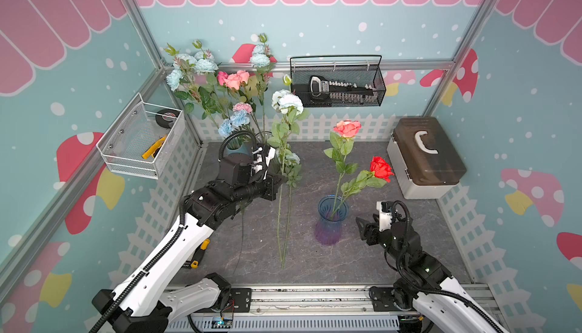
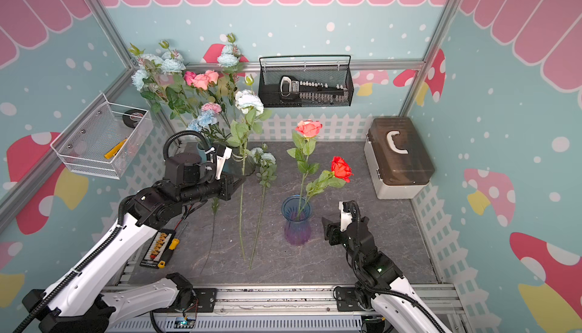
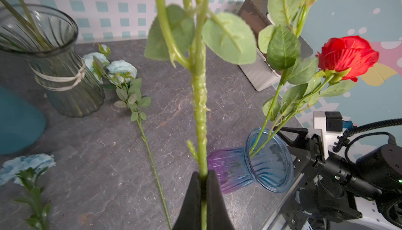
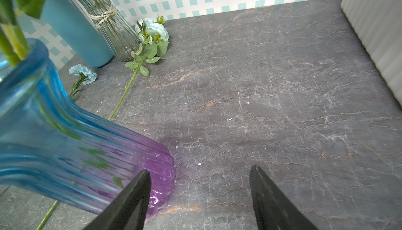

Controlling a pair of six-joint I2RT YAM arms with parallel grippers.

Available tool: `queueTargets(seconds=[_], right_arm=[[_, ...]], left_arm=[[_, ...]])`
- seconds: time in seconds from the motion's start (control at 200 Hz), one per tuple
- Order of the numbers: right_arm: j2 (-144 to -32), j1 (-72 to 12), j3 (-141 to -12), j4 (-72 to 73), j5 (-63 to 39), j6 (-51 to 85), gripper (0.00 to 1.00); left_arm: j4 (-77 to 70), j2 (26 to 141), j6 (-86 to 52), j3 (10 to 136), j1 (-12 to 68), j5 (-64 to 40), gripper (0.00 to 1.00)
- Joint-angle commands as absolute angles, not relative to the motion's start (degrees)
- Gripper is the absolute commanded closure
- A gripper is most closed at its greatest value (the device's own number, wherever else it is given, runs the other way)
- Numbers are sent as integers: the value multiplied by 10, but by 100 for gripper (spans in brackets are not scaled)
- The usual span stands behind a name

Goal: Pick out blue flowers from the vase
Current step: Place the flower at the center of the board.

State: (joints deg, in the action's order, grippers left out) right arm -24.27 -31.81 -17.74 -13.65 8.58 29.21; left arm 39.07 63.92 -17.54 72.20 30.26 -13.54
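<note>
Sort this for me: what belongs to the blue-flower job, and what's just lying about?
Job: held blue flower, left gripper, blue peony and blue carnation on the table, back bouquet's blue blooms, blue-purple vase.
Lying about: pink rose, red rose, storage box, black basket, white basket, bit set.

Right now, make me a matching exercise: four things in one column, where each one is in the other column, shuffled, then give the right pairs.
Things
1. red rose
2. large pale-blue flower
3. small blue carnation
4. black tape roll

Places
A. lying flat on the table
B. inside the white mesh basket on the wall
C. standing in the blue-and-purple vase
D. stem pinched in the left gripper

Pairs: 1-C, 2-D, 3-A, 4-B
</note>
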Motion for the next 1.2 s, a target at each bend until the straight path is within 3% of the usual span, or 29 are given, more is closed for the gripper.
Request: queueTargets(seconds=[0.0,0.225,0.795,1.196], right_arm=[[-238,-316,-172,-131,83,295,29],[-239,-316,-173,-129,83,295,29],[-242,-316,-173,-127,83,294,29],[-243,-316,-173,-127,83,294,29]], left_arm=[[355,647,-198,698,285,-184,100],[324,692,-203,657,251,-208,100],[175,913,-245,673,259,-322,100],[172,1057,-248,737,264,-288,100]])
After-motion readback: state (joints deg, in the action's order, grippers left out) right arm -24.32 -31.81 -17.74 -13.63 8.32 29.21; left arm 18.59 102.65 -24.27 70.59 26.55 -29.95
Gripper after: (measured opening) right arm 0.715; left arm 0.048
